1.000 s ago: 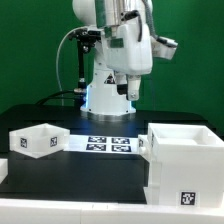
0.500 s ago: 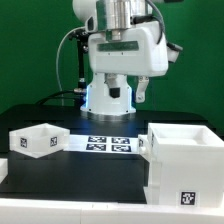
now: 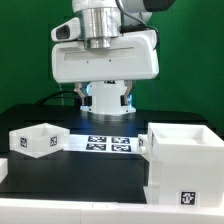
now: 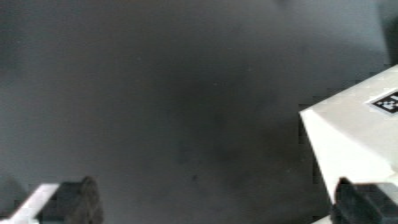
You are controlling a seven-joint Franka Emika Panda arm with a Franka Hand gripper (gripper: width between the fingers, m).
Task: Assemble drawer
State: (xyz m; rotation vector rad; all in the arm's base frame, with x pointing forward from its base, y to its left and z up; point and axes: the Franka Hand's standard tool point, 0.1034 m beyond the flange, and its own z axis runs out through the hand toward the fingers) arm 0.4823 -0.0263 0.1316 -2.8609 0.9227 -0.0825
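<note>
The drawer (image 3: 38,140), a small shallow white open-topped box with a marker tag on its front, sits on the black table at the exterior view's left. The large white cube housing (image 3: 185,158) stands at the right front. My gripper (image 3: 106,97) hangs high above the table's middle, behind the parts, open and empty. In the wrist view my gripper (image 4: 214,205) has its dark fingertips (image 4: 71,200) wide apart over bare black table. A white tagged part (image 4: 365,135) shows at the edge; I cannot tell which one it is.
The marker board (image 3: 110,145) lies flat between the drawer and the housing. The arm's white base (image 3: 108,100) stands behind it. A long white bar runs along the bottom.
The hand has turned broadside to the exterior camera and shifted toward that view's left and downward. The drawer and the housing have not moved.
</note>
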